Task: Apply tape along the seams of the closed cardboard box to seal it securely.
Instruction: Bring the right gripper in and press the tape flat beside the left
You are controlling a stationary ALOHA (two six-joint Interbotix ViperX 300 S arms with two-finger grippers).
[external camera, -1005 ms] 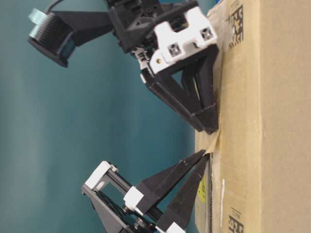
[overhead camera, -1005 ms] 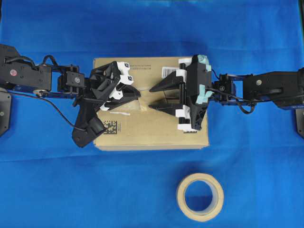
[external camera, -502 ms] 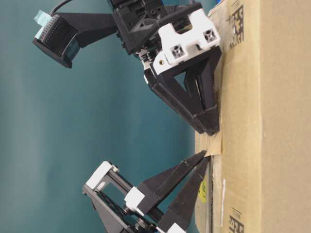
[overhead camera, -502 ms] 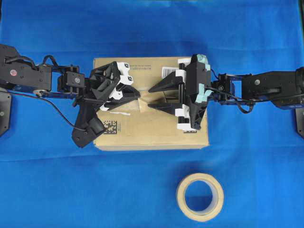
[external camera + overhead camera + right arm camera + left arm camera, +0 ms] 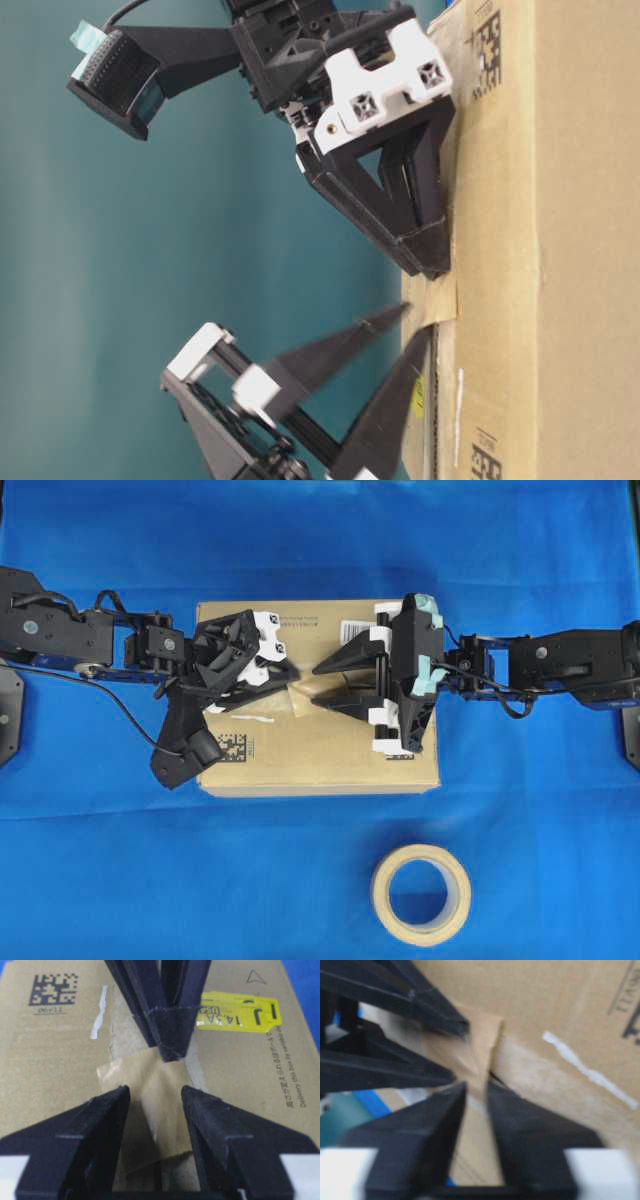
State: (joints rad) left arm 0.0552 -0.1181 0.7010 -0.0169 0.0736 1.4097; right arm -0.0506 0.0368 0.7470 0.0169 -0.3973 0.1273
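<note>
The cardboard box (image 5: 320, 750) lies flat on the blue cloth. A small tan square of tape (image 5: 150, 1085) sits across the seams (image 5: 158, 1178) near the middle of the top, lying nearly flat in the table-level view (image 5: 440, 300). My left gripper (image 5: 293, 680) is at the tape's left edge; its jaws stand apart (image 5: 477, 1087) with the tape showing in the gap. My right gripper (image 5: 155, 1091) is open, its fingers straddling the tape, tips close to the box top (image 5: 435, 268). The two grippers face each other, tips almost touching.
A beige tape roll (image 5: 421, 894) lies on the cloth in front of the box. The box top carries a yellow sticker (image 5: 235, 1012), a white barcode label (image 5: 355, 630), black square codes (image 5: 235, 748) and a white torn strip (image 5: 585, 1070).
My left gripper's jaws have spread apart, letting go of the tape. The tape's raised edge has dropped flatter onto the box. The right gripper has hardly moved.
</note>
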